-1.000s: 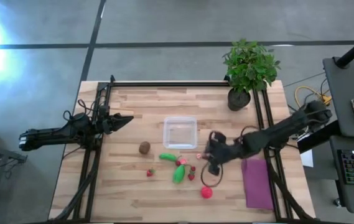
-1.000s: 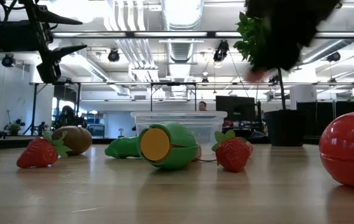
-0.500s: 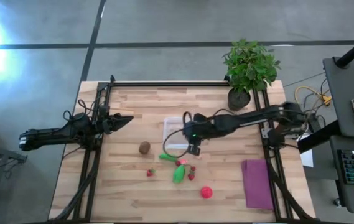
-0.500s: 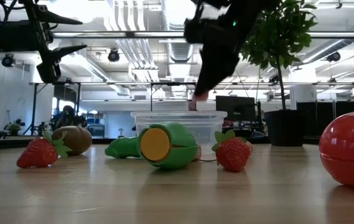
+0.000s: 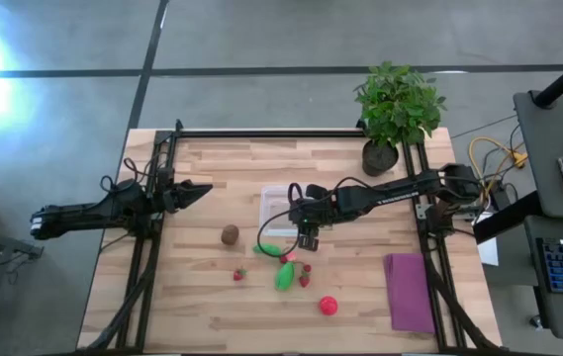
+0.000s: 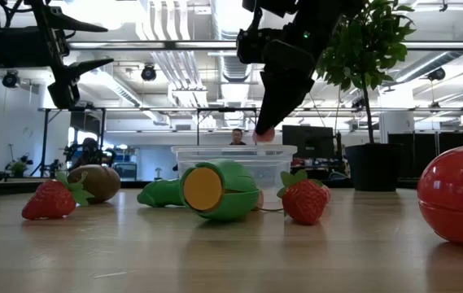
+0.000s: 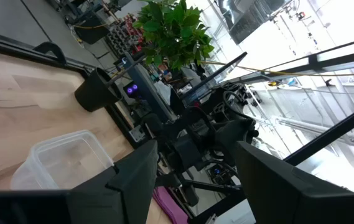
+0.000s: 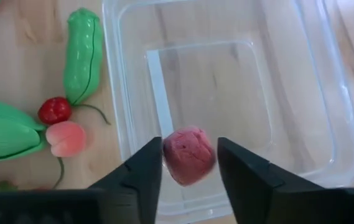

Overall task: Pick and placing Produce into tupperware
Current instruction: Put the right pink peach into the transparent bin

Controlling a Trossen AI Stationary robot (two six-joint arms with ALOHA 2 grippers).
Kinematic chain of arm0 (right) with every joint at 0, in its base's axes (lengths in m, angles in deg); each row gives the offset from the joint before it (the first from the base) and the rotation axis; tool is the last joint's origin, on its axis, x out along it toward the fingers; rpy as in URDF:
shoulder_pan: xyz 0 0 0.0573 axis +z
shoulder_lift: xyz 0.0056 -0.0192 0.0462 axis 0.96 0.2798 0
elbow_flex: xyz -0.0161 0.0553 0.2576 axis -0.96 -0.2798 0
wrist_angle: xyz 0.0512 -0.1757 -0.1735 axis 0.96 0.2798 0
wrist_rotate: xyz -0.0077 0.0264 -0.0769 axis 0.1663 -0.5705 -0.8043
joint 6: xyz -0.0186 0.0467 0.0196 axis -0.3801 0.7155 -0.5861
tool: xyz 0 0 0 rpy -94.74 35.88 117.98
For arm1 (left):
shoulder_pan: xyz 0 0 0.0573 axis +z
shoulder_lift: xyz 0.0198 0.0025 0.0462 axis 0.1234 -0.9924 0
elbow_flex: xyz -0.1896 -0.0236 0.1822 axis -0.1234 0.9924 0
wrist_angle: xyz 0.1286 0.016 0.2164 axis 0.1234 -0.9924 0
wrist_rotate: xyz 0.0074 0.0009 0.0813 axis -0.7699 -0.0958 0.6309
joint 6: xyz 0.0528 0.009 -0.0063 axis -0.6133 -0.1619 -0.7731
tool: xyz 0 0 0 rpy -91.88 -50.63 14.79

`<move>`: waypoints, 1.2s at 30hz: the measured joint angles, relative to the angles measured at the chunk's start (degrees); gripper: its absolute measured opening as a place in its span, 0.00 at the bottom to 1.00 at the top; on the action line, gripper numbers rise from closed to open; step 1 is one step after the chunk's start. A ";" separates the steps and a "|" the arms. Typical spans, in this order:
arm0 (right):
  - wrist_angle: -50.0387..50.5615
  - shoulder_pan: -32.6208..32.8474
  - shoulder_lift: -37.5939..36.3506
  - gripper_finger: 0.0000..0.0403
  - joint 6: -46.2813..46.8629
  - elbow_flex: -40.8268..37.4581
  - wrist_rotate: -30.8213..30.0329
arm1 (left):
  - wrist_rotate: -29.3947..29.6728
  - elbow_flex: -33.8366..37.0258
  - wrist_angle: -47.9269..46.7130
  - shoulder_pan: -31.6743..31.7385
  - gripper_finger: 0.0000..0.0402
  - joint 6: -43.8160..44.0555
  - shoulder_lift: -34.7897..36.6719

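Note:
My right gripper is opening to release a small red-pink berry and hangs just above the clear square tupperware, over its near side; the low view shows it at the rim. On the table near that container lie the brown kiwi, two green oblong pieces, several small red berries and a red ball. My left gripper waits open above the table's left edge. My right gripper is letting go of the red-pink berry between its two fingers, coming from above and pointing down. The berry is lifted clear and hangs over the inside of the tupperware, close to its near wall.
A potted plant stands at the far right corner. A flat purple cloth lies near the right edge. In the right wrist view a green piece, a red berry and a pink piece lie beside the container. A black frame runs along the table's sides.
My right gripper, now letting go of the berry, has swung from above the table's near right part toward the left and far side, and has come down over the tupperware's near side. In the last half second it has barely moved.

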State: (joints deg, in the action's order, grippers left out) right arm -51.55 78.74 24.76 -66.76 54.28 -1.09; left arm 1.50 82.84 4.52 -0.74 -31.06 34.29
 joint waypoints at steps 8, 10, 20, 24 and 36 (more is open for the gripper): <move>1.43 0.61 -0.24 0.57 3.86 -0.07 -0.04 | 0.00 0.00 0.00 0.00 0.50 0.00 0.00; 1.43 1.16 -0.78 0.59 4.29 -0.07 -0.03 | 0.00 0.00 0.00 0.02 0.50 0.00 0.00; 1.41 8.27 -9.16 0.60 0.90 -0.07 -8.47 | 0.00 0.00 0.00 0.00 0.50 0.00 0.00; 5.49 10.21 -10.92 0.59 2.12 -0.07 -8.79 | 0.03 0.00 0.00 0.02 0.50 0.00 0.00; 12.01 18.62 -10.56 0.60 11.04 -6.33 -11.53 | 0.02 0.00 0.00 0.02 0.50 0.00 0.00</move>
State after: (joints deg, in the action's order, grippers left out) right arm -39.54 97.36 14.20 -55.71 47.95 -12.61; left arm 1.52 82.84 4.51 -0.72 -31.06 34.29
